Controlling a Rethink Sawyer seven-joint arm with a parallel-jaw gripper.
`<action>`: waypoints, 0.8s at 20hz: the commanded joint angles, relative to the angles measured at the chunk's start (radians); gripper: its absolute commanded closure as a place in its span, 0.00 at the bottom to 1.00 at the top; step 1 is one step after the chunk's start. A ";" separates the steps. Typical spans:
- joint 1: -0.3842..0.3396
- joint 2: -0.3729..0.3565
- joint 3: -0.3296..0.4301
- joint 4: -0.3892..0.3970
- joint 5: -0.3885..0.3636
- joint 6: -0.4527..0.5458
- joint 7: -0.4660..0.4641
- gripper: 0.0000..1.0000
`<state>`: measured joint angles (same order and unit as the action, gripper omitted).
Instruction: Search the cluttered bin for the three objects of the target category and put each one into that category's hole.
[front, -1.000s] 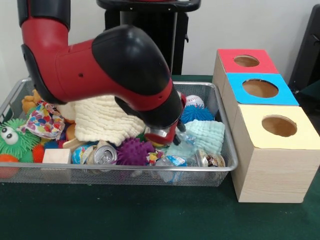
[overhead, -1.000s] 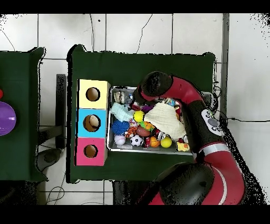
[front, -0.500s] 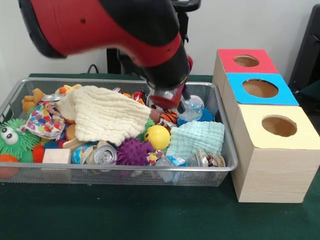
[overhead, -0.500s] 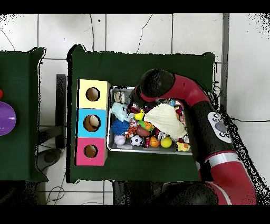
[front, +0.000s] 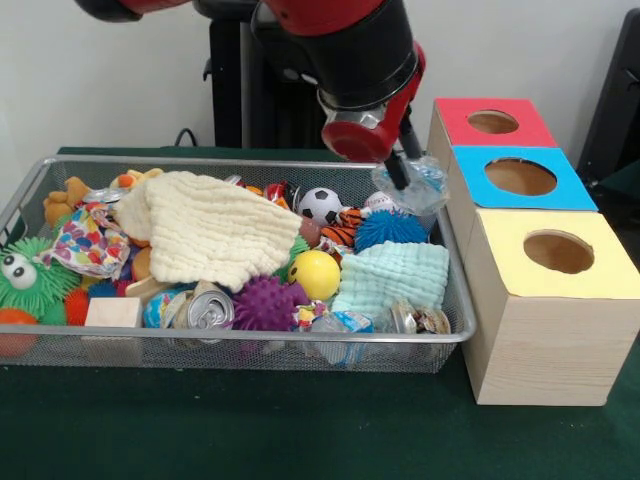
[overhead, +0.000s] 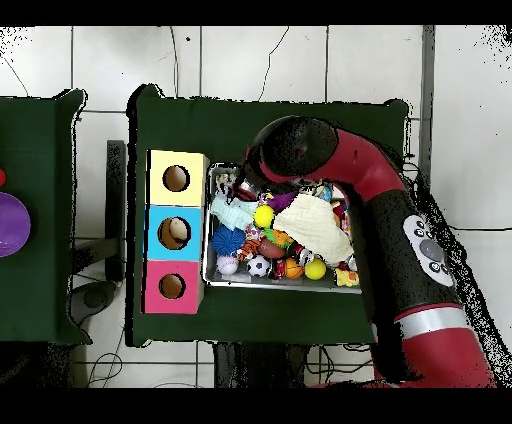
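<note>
My gripper (front: 403, 176) hangs above the right end of the wire bin (front: 250, 338), shut on a crumpled clear plastic item (front: 420, 190) with blue specks. The plastic hangs clear of the clutter, close to the left side of the blue box (front: 520, 178). A red box (front: 492, 122) stands behind the blue one and a yellow box (front: 555, 252) in front; each has a round hole on top. In the overhead view the arm (overhead: 300, 150) covers the gripper, beside the yellow box (overhead: 176, 178).
The bin holds a cream cloth (front: 205, 230), a mint cloth (front: 395, 275), a yellow ball (front: 315, 273), a purple spiky ball (front: 268, 300), a blue spiky ball (front: 390, 228), a soccer ball (front: 320, 205), a drink can (front: 208, 308) and a green spiky toy (front: 25, 275).
The gripper has risen out of the clutter with the clear plastic item and moved right, toward the boxes. The yellow ball and mint cloth are now uncovered.
</note>
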<state>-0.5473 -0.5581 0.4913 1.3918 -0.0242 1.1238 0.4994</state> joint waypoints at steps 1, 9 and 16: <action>0.022 0.013 0.051 0.143 0.113 -0.229 0.299 1.00; 0.068 -0.038 0.000 0.230 0.180 -0.252 0.323 1.00; 0.116 -0.106 -0.063 0.300 0.225 -0.178 0.378 1.00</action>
<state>-0.4534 -0.6054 0.4747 1.5582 0.1439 0.8910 0.5173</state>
